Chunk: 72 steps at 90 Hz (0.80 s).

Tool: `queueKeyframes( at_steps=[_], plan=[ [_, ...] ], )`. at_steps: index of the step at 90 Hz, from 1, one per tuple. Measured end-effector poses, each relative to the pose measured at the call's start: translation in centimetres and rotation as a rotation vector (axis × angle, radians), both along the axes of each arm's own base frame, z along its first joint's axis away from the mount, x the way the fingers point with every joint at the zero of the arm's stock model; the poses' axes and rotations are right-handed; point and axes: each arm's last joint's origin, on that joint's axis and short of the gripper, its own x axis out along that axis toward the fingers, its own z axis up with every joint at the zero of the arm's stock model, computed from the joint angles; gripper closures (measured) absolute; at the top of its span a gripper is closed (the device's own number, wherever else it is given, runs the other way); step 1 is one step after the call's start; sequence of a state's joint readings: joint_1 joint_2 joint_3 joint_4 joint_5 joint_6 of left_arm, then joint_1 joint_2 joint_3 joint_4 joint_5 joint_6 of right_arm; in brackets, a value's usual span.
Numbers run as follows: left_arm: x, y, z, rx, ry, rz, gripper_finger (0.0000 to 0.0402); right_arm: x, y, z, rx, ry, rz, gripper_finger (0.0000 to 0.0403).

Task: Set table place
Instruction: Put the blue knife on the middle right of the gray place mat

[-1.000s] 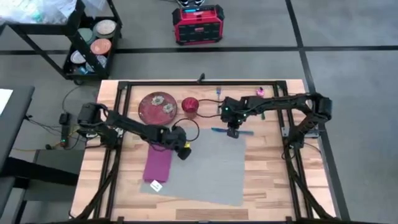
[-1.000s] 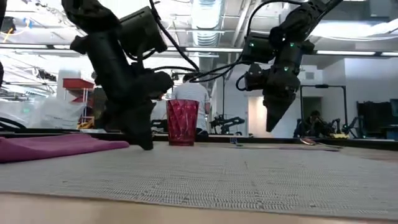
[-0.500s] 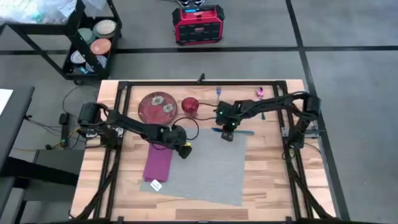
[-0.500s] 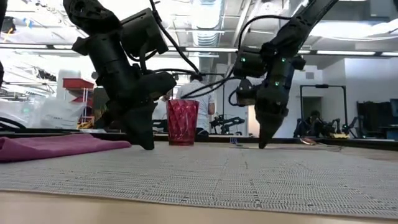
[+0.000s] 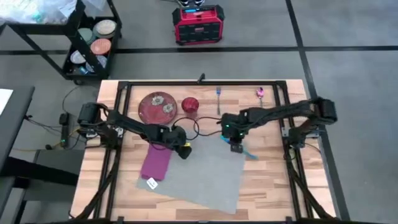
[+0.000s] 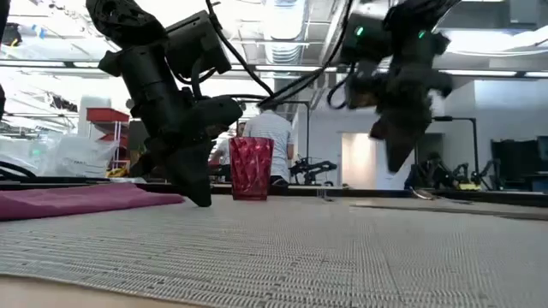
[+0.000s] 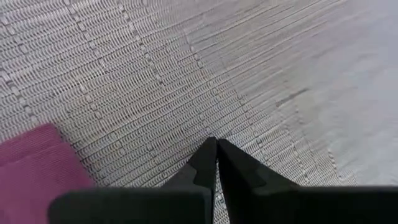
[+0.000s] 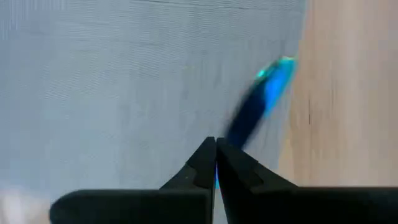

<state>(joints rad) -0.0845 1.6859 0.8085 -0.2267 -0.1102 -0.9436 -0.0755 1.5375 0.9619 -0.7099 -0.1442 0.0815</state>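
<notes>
**Both grippers low at the far edge of the grey placemat**

The grey placemat (image 5: 196,171) lies on the wooden table (image 5: 273,180), turned a little so that its edges are not parallel to the table's edges. It covers the middle and near part of the tabletop.

The left gripper (image 5: 185,151) is down on the far part of the placemat, well in from its left corner. In the left wrist view its two dark fingers (image 7: 208,165) are pressed together, tip against tip, right on the woven fabric – whether a fold of cloth is caught between them, I cannot tell. Just beside it lies the magenta napkin (image 5: 155,163), along the left edge of the placemat and partly on it.

The right gripper (image 5: 236,147) is at the placemat's far right corner. Its fingers (image 8: 214,162) are also together, and a blue utensil (image 8: 264,93) shows just in front of the tips, over the border between mat and bare wood. It is blurred, so its kind and a possible grip on it are not clear. In the low view this gripper (image 6: 396,158) hangs above the mat surface.

Behind the placemat stand a dark red plate (image 5: 157,105) and a red faceted cup (image 5: 189,105) – side by side, apart from the mat. Two small utensils (image 5: 218,93) lie near the table's far edge.
</notes>
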Motion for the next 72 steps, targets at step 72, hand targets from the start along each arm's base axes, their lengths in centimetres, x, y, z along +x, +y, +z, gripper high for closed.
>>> queueKeyframes(
  at_steps=[72],
  plan=[
    [0.1, 0.0, 0.0, 0.003, -0.012, 0.005, 0.0402, -5.3, 4.0, -5.2, 0.059, 0.204, -0.174, 0.0403]
  ],
)
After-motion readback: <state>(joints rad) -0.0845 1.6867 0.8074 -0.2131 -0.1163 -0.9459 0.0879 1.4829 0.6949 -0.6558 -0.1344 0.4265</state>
